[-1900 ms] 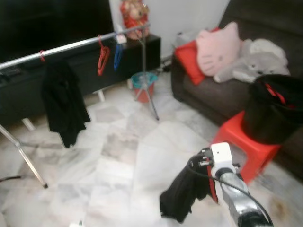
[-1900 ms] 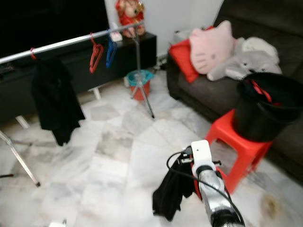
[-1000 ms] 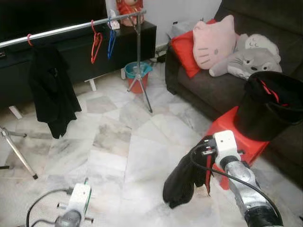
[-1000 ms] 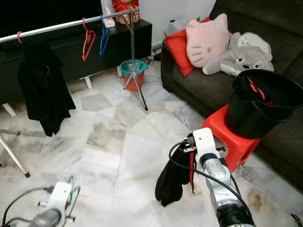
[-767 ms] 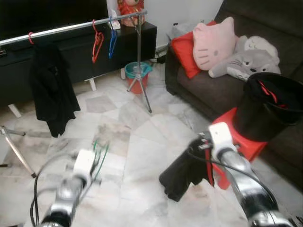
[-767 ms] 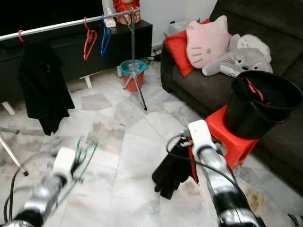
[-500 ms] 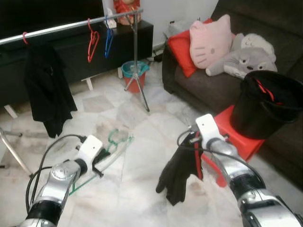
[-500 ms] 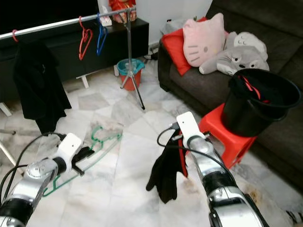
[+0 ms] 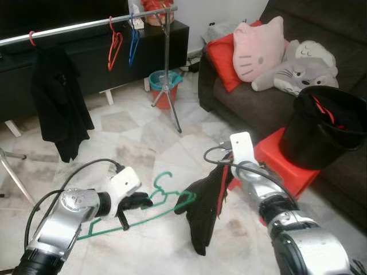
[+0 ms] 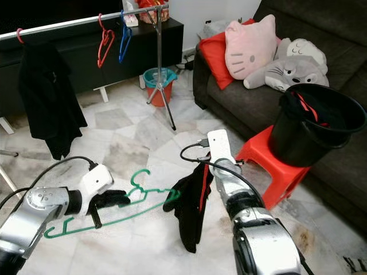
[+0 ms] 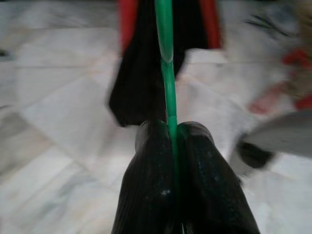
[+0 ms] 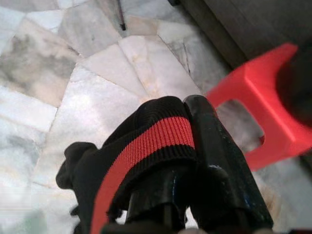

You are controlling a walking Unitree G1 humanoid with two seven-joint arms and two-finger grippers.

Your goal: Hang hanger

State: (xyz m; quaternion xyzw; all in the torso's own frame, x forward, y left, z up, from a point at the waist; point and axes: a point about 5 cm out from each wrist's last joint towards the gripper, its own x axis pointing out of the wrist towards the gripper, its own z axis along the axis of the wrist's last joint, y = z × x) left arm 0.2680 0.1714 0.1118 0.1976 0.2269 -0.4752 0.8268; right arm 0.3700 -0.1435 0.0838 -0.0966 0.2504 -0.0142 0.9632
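While the thin green plastic hanger [image 9: 150,209] is hovering low over the pale marble floor [image 9: 143,149], the left gripper [image 9: 136,201] is pinching its upper bar between pressed-together black fingers [image 11: 156,195], and the hanger's far shoulder is touching the edge of the black garment with a red stripe [image 9: 205,209]. That garment is dangling from the right gripper [image 12: 190,146], whose fingers are clamping the striped band, as the right wrist view is showing. Just beyond the right arm, a bright red plastic stool [image 9: 275,163] is carrying a black bucket [image 9: 324,129] with something red poking out of it. Behind the stool, a dark grey sofa [image 9: 258,109] is holding a red cushion [image 9: 221,57], a pink cat-face pillow [image 9: 258,48] and a grey plush cat [image 9: 292,74]. Well apart from the grippers, a silver metal clothes rail [image 9: 86,24] is running across the back of the room, bearing a hung black shirt [image 9: 57,100], a red hanger [image 9: 113,48] and a blue hanger [image 9: 133,46]. Near the rail's tripod leg, a teal and red small bucket [image 9: 164,86] is sitting on the floor.
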